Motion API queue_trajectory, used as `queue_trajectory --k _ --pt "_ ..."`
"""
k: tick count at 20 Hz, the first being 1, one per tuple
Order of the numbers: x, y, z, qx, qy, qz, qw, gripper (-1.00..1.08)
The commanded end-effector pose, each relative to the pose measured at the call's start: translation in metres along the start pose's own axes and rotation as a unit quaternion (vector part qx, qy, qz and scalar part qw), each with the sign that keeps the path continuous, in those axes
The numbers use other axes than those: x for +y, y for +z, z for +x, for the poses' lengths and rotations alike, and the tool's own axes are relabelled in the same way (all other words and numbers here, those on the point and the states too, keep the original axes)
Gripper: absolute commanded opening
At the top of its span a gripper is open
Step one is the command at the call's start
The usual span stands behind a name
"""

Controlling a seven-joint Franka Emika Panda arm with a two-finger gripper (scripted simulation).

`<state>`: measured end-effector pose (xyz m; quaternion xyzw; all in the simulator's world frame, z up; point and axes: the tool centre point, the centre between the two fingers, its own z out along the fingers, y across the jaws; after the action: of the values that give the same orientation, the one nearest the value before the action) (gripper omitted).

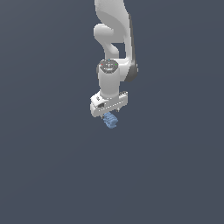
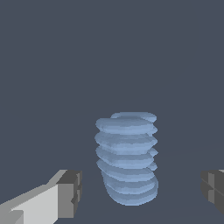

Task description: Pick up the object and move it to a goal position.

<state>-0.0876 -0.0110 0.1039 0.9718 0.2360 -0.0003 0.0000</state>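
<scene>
The object [image 1: 111, 120] is a small light-blue lumpy thing with stacked ridges. In the exterior view it sits just under the white gripper [image 1: 110, 113], which points down over it. In the wrist view the object [image 2: 127, 157] stands between the two dark fingertips [image 2: 70, 192]. There is a clear gap between the object and each fingertip, so the jaws are open and touch nothing. The far fingertip shows only at the picture's edge.
A flat, plain dark grey-blue surface [image 1: 52, 175] lies all around. The white arm [image 1: 114, 35] rises above the gripper. No other objects or goal marker show in either view.
</scene>
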Motion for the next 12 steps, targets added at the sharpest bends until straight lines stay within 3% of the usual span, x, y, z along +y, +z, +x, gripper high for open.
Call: queue_trajectory --k 1,12 --pt "0.000 0.000 0.000 0.000 0.000 0.000 1.0000 1.00" --pt "-0.001 0.036 -0.001 0.000 -0.001 0.000 1.0000 1.00"
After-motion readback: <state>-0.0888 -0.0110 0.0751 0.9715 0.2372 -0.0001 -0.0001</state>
